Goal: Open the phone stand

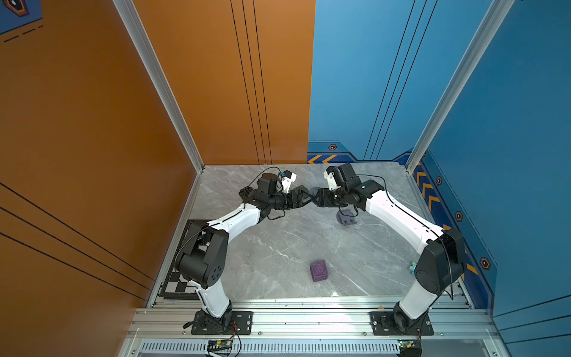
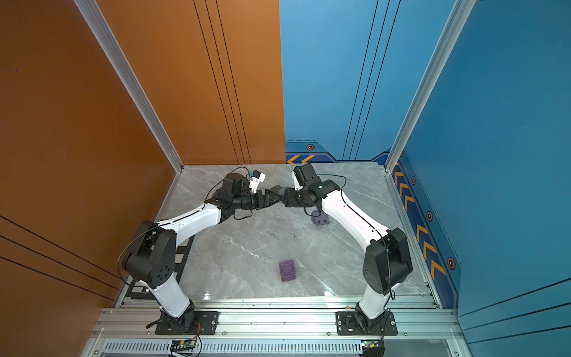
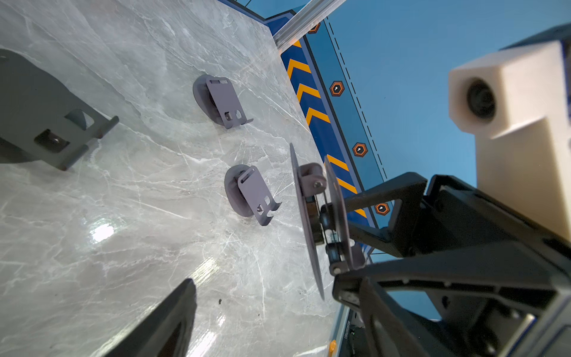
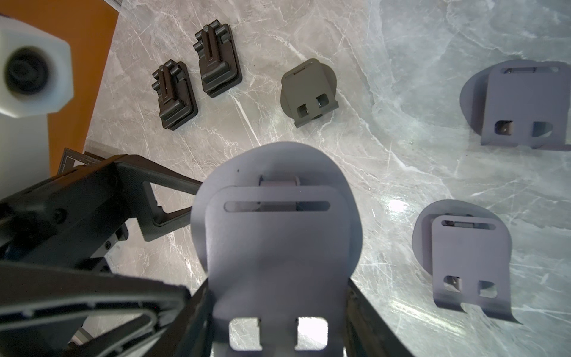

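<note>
Table point(image 1: 278, 247): grey marble-pattern slab, smooth and glossy, with bright light reflections near its front edge in both top views. Phone stand point(image 4: 278, 241): thin lavender-grey sheet, smooth and matt, metal or plastic not determinable; right tool point(image 4: 278, 293): black plastic, matt. Arm shells point(image 1: 398, 216): white plastic, smooth with a slight sheen, and joint housings point(image 1: 204, 262) are black and matt; frame rails point(image 1: 309, 321): bare silver metal, grooved, semi-bright; purple cube point(image 1: 319, 271): matt.
</note>
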{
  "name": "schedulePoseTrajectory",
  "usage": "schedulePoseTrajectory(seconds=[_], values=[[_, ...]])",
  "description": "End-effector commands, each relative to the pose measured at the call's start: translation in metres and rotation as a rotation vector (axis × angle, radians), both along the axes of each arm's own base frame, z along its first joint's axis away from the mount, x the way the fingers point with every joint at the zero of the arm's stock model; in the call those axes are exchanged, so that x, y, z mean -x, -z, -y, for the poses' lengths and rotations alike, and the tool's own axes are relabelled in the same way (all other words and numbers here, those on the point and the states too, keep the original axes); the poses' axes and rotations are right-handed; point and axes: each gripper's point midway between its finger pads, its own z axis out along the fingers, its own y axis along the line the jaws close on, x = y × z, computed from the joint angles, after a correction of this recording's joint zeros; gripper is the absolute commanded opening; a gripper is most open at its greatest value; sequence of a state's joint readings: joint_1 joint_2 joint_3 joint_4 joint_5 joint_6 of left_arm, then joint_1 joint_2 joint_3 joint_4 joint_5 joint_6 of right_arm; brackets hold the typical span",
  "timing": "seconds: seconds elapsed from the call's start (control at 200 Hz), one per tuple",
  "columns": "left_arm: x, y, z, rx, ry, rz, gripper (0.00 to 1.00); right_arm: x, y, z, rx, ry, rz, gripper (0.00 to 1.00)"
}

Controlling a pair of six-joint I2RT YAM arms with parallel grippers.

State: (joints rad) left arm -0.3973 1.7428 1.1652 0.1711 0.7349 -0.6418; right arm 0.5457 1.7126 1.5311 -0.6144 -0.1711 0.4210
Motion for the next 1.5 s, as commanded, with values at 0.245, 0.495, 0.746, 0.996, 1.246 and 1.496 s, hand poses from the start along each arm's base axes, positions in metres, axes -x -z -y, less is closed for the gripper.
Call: schedulePoseTrajectory(seconds=[0.245, 0.495, 0.746, 0.996, 1.246, 1.496], values=[[-0.008, 0.01, -0.01, 0.009, -0.04, -0.017, 0.8, 0.005, -0.034, -0.034, -0.094, -0.077, 0.081, 0.21], [-0.018, 0.015, -0.015, 0.022, -0.064, -0.038, 0.79, 0.004, -0.038, -0.046, -0.104, -0.101, 0.088, 0.21], [-0.016, 0.007, -0.001, 0.057, -0.017, -0.042, 0.54, -0.007, -0.037, -0.057, -0.109, -0.104, 0.087, 0.21], [-0.007, 0.001, 0.011, 0.072, 0.015, -0.043, 0.01, -0.022, -0.033, -0.072, -0.114, -0.111, 0.064, 0.18], [-0.004, 0.004, 0.003, 0.053, 0.012, -0.011, 0.0, -0.028, -0.03, -0.075, -0.114, -0.13, -0.01, 0.14], [-0.005, 0.022, -0.03, -0.013, -0.04, 0.024, 0.0, -0.036, -0.036, -0.051, -0.12, -0.123, -0.082, 0.13]])
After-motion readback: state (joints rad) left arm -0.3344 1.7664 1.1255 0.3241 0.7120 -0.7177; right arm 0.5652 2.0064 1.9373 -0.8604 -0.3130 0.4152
